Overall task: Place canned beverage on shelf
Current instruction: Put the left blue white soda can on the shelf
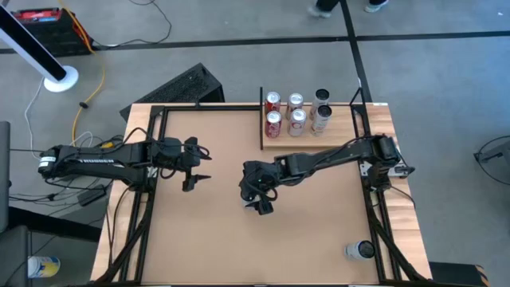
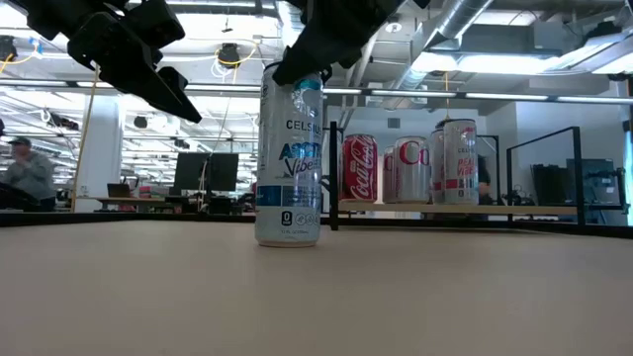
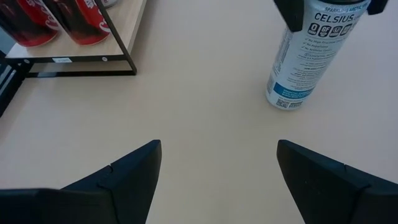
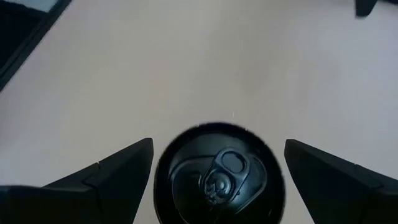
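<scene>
celsius can (image 2: 289,158), tall, slim, white-blue with black top, stands upright.

1. We see the can (image 2: 288,158), a tall slim white-and-blue Celsius with a black top, standing upright on the table near its middle.
2. We see the shelf (image 1: 315,139), a pale wood plank at the far edge, carrying upright red and silver cans.

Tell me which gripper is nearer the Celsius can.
Right. The right gripper hangs open directly above the Celsius can; the left gripper waits off to its side, open.
</scene>
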You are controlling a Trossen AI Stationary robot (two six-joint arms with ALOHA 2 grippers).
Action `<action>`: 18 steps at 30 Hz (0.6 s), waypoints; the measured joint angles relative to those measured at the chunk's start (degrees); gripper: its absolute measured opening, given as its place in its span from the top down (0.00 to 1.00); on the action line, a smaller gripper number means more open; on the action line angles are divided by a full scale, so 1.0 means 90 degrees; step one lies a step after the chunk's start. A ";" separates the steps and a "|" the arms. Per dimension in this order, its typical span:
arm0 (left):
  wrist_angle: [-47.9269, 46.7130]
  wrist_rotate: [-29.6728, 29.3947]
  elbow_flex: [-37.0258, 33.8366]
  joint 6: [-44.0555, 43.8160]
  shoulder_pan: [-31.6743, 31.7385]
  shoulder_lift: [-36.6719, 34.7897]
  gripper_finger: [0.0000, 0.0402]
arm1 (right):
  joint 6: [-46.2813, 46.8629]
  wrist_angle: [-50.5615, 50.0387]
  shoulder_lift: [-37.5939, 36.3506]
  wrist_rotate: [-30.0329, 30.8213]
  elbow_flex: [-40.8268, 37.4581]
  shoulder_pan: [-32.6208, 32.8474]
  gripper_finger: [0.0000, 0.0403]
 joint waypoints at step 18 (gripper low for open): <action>-0.0057 0.0071 0.0000 0.0000 0.0000 0.0000 0.24 | 0.0025 -0.0526 -0.0128 0.0020 -0.0002 0.0007 0.32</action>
